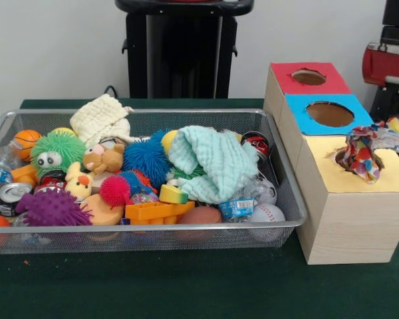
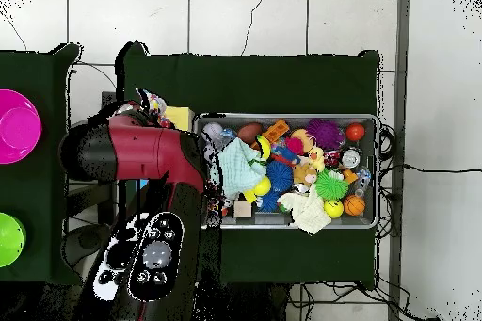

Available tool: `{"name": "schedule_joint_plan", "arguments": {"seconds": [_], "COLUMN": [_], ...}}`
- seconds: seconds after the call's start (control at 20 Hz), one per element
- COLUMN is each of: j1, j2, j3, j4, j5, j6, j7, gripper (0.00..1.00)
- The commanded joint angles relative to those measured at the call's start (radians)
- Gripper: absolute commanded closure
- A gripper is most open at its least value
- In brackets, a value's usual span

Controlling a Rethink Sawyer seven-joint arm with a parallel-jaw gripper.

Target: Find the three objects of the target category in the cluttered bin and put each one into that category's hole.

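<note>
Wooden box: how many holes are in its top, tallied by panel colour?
Red panel hole: 1
Blue panel hole: 1
Yellow panel hole, with a cloth held over it: 1
Total: 3

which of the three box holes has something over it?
The hole in the yellow panel, nearest the camera: a multicoloured cloth hangs over it from the gripper. The red hole and blue hole look empty.
</note>
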State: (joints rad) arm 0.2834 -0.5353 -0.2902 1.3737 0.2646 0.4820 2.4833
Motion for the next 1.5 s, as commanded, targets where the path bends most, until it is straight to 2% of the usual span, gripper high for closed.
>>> {"name": "schedule_joint_plan", "arguments": {"seconds": [0.05,0.4,0.75,0.95,1.1,1.5], "j1": [-0.011,0.022,0.024,0.032,0.032,0.007], "j2": [0.0,-0.014,-0.04,-0.021,0.006,-0.007], "j3": [0.06,0.043,0.06,0.047,0.018,0.033], "j4": [0.088,0.067,0.13,0.151,0.136,0.157], "j5": [0.052,0.077,0.082,0.035,-0.031,-0.081], "j6": [0.106,0.172,0.2,0.172,0.128,0.076], "j7": [0.18,0.217,0.176,0.123,0.061,0.023], "gripper": [1.0,1.0,1.0,1.0,1.0,1.0]}}
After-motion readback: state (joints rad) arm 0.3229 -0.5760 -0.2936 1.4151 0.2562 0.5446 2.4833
